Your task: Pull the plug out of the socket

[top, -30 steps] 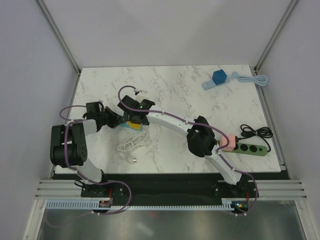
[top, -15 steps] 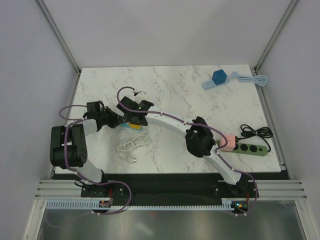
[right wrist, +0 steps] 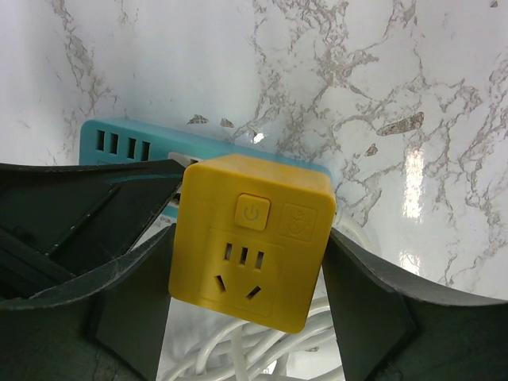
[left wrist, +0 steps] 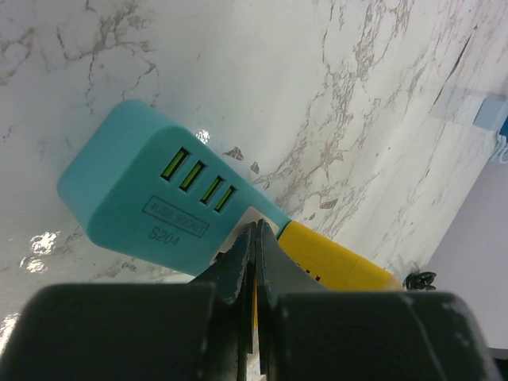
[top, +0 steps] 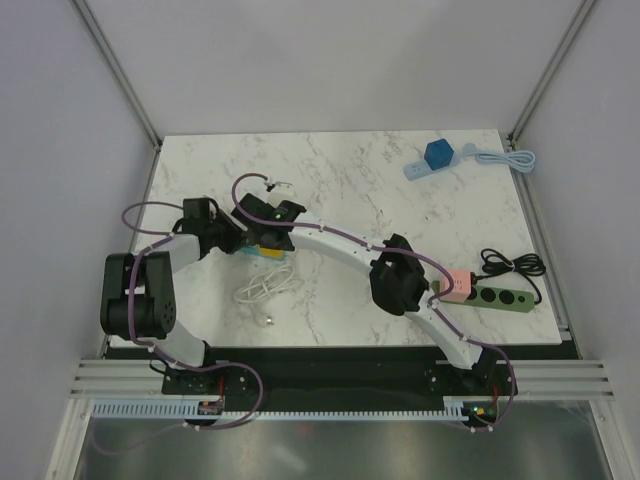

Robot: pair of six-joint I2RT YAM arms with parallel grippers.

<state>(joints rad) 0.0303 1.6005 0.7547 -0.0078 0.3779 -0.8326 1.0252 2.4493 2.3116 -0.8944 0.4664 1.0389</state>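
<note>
**Right end effector grips yellow plug, left one braces teal socket**

The plug (right wrist: 262, 198), a yellow cube, sits seated in the socket (left wrist: 135, 190), a teal block lying at the left middle of the marble worktop (top: 350, 180). The right end effector (right wrist: 250, 238) straddles the plug, its fingers closed against 2 opposite sides. The left end effector (left wrist: 255, 238) is fully shut, tips at the socket's edge beside the plug; contact cannot be told.

A good pull would likely run straight along the pins, away from the socket, with the left tips pressing the socket down so it does not drag along.

A coiled white cable (top: 265, 288) lies just beside the plug and could snag. A green strip (top: 505, 297) and a blue cube (top: 437, 154) lie well apart.
</note>
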